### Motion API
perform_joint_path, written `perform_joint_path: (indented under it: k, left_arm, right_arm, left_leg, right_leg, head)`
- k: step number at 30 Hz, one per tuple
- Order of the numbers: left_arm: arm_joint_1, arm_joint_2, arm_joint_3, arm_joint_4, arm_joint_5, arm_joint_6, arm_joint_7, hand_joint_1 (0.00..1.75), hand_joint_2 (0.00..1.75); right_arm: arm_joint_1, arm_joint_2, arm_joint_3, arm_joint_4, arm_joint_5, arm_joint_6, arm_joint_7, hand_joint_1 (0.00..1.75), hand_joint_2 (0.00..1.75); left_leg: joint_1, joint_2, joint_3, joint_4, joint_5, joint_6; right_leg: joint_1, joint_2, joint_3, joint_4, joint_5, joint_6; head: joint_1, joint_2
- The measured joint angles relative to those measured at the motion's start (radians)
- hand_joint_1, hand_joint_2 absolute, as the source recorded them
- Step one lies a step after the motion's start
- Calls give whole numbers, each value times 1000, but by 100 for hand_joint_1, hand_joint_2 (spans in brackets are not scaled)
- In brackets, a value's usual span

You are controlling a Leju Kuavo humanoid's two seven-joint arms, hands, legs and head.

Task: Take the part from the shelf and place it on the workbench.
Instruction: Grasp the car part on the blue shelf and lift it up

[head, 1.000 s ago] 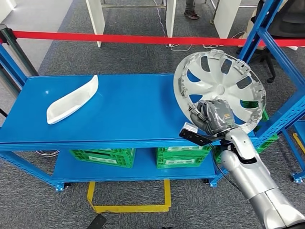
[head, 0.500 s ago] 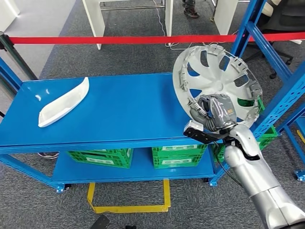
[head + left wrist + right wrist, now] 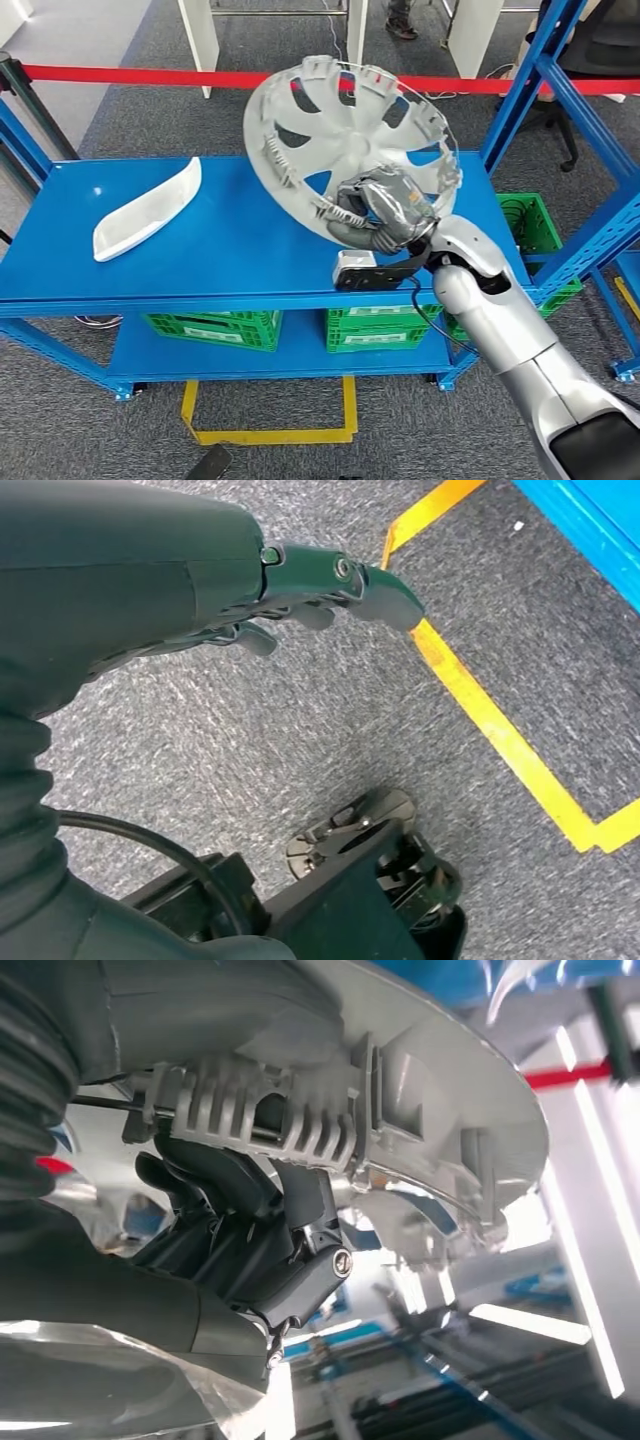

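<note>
You have one wheel cover [image 3: 355,140] in play, silver-grey with open spokes and clips round its rim, held tilted in the air above the right half of the blue workbench [image 3: 249,250]. The right hand [image 3: 381,210] grips it at the lower rim; in the right wrist view the dark fingers [image 3: 234,1220] curl under the ribbed rim of the cover [image 3: 392,1090] and the thumb lies over it, so the hand is closed on the part. The cover does not touch the bench top.

One white curved trim piece [image 3: 147,212] lies flat on the left part of the bench top, well apart from the cover. You can count three green crates: two [image 3: 219,328] [image 3: 381,330] on the lower shelf under the bench and one [image 3: 532,225] beside its right end, inside the blue shelf frame [image 3: 573,110]. The crates carry pale labels, too small to read.

Your left hand [image 3: 249,590] hangs over the carpet, fingers loosely bent, holding nothing.

The floor is grey carpet [image 3: 90,420] with a yellow taped outline [image 3: 264,435] in front of the bench. One red barrier tape [image 3: 136,75] runs across behind it, and white table legs [image 3: 200,35] stand beyond
</note>
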Motion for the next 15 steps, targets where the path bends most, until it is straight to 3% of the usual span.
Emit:
perform_joint_path:
  k: [3, 5, 8, 10, 13, 15]
  left_arm:
    - [-1, -1, 0, 0, -1, 0, 1, 0, 175]
    - [-3, -2, 0, 0, -2, 1, 0, 0, 175]
    - [-5, -4, 0, 0, -1, 3, -2, 0, 175]
    - [-6, -4, 0, 0, 0, 4, -4, 0, 175]
    - [-6, -4, 2, 0, 7, 16, 0, 0, 175]
    - [-4, -4, 6, 0, 14, 43, 15, 0, 175]
  right_arm:
    - [-49, 10, 53, -12, -2, 40, 10, 175, 175]
    - [-76, 21, 84, -19, -4, 58, 15, 175, 175]
    - [-104, 33, 127, -31, -7, 74, 18, 175, 175]
    - [-126, 40, 153, -42, -7, 78, 25, 175, 175]
    - [-152, 48, 189, -65, -8, 80, 52, 175, 175]
    - [-171, 50, 208, -78, -12, 81, 75, 175, 175]
  left_leg:
    - [0, -3, -2, 12, -8, -9]
    - [-3, -3, -9, 19, -9, -18]
    - [-2, -2, -14, 19, -5, -32]
    - [-1, -1, -25, 47, -27, -42]
    - [1, 0, -96, 214, -111, -53]
    - [2, 0, -125, 286, -130, -53]
  right_leg:
    - [-1, -3, 82, -180, 95, -1]
    - [1, -1, 117, -251, 110, -7]
    - [3, 2, 118, -256, 109, -23]
    - [-1, 0, 120, -260, 113, -34]
    - [0, -2, 122, -261, 115, -44]
    - [1, -3, 121, -259, 117, -46]
  head:
    - [0, 0]
    - [0, 0]
    - [-1, 0]
    - [-3, 0]
    - [-5, 0]
    - [-5, 0]
